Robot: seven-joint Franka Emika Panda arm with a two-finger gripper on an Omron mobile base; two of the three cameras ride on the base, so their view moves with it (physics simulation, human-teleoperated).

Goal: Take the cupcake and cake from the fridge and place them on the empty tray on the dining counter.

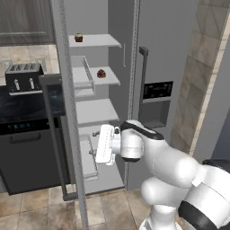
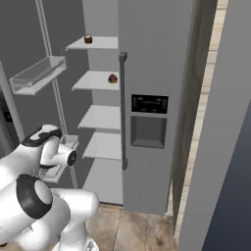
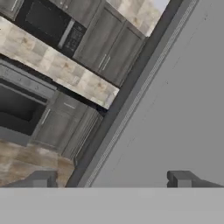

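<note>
Inside the tall grey flat-fronted fridge (image 1: pixel 157 54), whose left door stood swung open, white inner shelves were exposed. On the top shelf sat the tiny cupcake with pale cream-tan top and dark brown wrapper (image 1: pixel 79 37), toward the shelf's left side. One shelf below, the small round dark brown cake with reddish top (image 1: pixel 101 73) sat nearer the right of its shelf. Both upright, well apart from each other, nothing touching them. Same pair seen from the right base view: cupcake (image 2: pixel 88 38) above, cake (image 2: pixel 113 78) below.

Open grey fridge door (image 1: pixel 67 112) edge ran down the left base view, carrying clear plastic door bins (image 2: pixel 38 74). Right fridge door stayed shut, with dark vertical bar handle (image 2: pixel 123 112) and a dark dispenser panel (image 2: pixel 149 120).

White arm's two-finger gripper (image 3: pixel 113 178) sat low, well below both cakes, around the level of the lower shelves, beside the open door. Hand view: the two dark finger tips (image 3: pixel 41 178) stood wide apart, nothing between them, facing the flat grey inner face of the door; dark wood-grain cabinets (image 3: pixel 105 48) showed tilted beyond the door edge.

Left of the fridge: black toaster (image 1: pixel 23 77) on a black worktop (image 1: pixel 27 105), dark oven front (image 1: pixel 27 152) below. Tan tiled floor (image 1: pixel 40 209).
</note>
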